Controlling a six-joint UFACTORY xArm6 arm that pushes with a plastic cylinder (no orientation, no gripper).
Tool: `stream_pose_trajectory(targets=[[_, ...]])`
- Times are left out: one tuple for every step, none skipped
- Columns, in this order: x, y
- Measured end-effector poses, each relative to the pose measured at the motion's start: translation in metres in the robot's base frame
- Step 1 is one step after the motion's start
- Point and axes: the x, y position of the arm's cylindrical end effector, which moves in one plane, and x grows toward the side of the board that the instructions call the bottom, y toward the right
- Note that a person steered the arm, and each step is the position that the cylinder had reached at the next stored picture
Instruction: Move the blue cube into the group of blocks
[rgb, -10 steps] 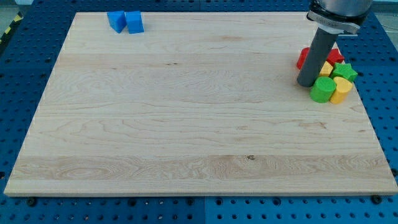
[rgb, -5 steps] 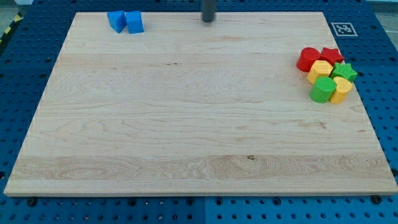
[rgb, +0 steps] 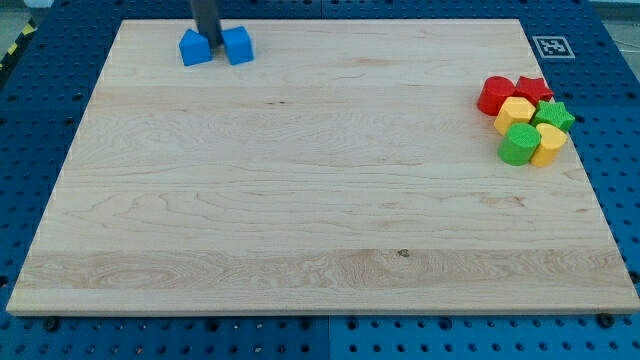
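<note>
Surface: a pale wooden board (rgb: 320, 200) lying on a blue perforated bench.
End effector: we carry a bare rod with nothing to open or close and nothing held; my tip (rgb: 209, 38) rests near the view's top-left, wedged between two blue blocks.
Task block: the blue cube (rgb: 238, 45) sits touching, or just beside, my tip on its right side in the view.
Neighbour: a second blue block (rgb: 195, 47), shape unclear, sits just left of my tip.
Target group: red, yellow and green blocks (rgb: 526, 118) clustered at the view's right edge, well apart from the cube.
Key relation: the cube lies between my tip and the group, so we judge a push rightward and slightly toward the view's bottom is called for.
</note>
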Motion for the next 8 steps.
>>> stream_pose_trajectory(targets=[[0.005, 0.016], [-0.023, 0.005], [0.004, 0.039], [0.070, 0.109], [0.099, 0.177], [0.094, 0.160], [0.112, 0.125], [0.155, 0.170]])
